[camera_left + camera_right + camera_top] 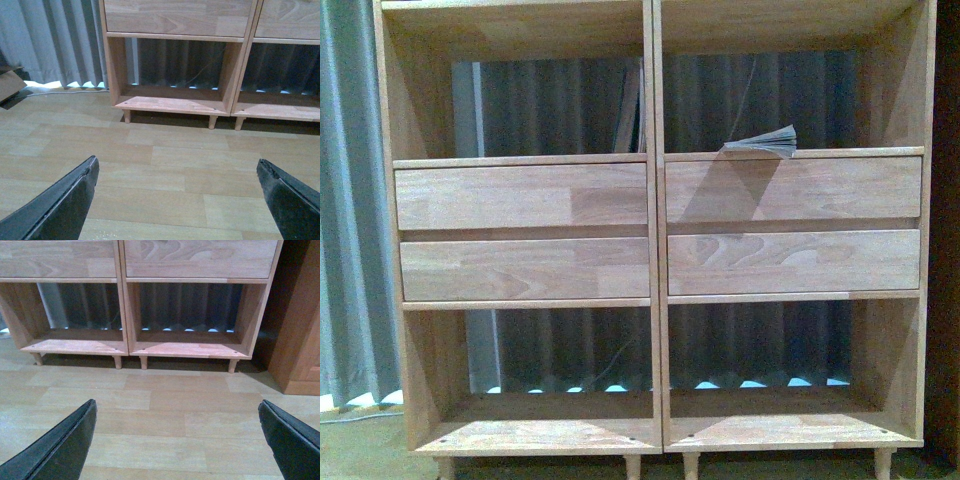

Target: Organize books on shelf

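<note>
The light-wood shelf (650, 240) fills the front view, two columns with drawer-front panels across the middle. In its upper left compartment a few thin books (631, 113) lean upright against the centre divider. One book (763, 145) lies flat in the upper right compartment, pages toward me. Neither arm shows in the front view. In the left wrist view my left gripper (177, 170) hangs open over bare floor, well short of the shelf (175, 105). My right gripper (177, 410) is open too, over the floor before the shelf (190, 350). Both hold nothing.
The bottom compartments (560, 420) hold nothing. A grey curtain (350, 200) hangs behind and left of the shelf. A cardboard piece (10, 82) lies on the floor at the left. A brown wooden cabinet (300, 330) stands right of the shelf. Wood-look floor (165, 415) lies between me and it.
</note>
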Robot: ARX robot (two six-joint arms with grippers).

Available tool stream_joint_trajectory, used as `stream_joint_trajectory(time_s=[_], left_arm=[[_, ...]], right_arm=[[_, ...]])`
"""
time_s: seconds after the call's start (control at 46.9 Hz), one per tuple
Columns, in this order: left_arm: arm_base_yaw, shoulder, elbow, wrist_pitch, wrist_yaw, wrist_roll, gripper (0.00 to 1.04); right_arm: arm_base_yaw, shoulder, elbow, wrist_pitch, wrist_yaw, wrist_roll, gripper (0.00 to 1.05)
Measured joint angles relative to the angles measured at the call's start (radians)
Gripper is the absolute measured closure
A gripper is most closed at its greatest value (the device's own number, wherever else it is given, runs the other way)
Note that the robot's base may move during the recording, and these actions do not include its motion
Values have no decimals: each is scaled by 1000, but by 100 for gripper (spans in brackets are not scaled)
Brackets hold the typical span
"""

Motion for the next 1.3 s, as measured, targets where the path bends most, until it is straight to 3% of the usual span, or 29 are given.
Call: stream_joint_trajectory(time_s=[1.3], left_arm=[[0,0,0,0,0,0,7]], right_arm=[[0,0,0,0,0,0,7]])
